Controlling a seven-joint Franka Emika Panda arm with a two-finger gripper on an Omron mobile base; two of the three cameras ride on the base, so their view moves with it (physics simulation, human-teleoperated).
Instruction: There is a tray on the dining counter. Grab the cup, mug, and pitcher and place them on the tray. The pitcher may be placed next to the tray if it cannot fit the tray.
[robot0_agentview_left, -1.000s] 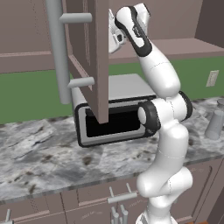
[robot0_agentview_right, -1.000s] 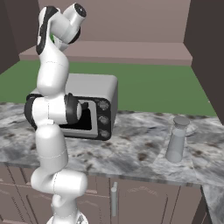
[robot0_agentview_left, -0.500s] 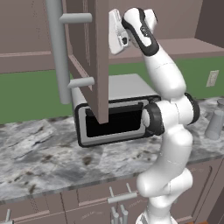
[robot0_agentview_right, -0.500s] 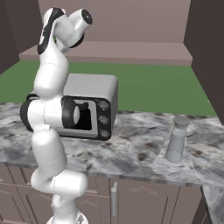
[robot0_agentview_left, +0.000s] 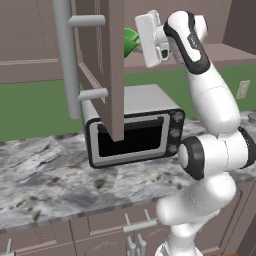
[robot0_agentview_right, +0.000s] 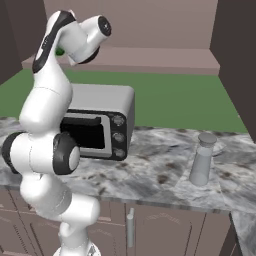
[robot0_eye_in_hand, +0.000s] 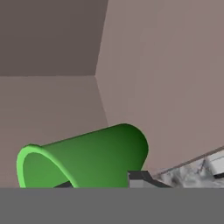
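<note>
Left base view: the cup (robot0_agentview_left: 130, 40) peeks green past the open cabinet door (robot0_agentview_left: 102, 65) — right base view adds the pitcher (robot0_agentview_right: 202, 166) on the counter (robot0_agentview_right: 160, 180). Arm raised high; gripper (robot0_eye_in_hand: 101, 183) nearly closed on the cup's rim.

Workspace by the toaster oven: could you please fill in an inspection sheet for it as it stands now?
Surface: grey marbled counter, carrying the toaster oven and the pitcher.
Job's things: green cup tilted in the air beside the open cabinet door; pitcher upright on the counter, to the right of the toaster oven and apart from it.
Clutter: nothing seen.
Grippers: tool closed on the cup, up at cabinet height.
Cables: nothing seen.
Surroundings: green wall, brown cabinets, a wall socket.
</note>
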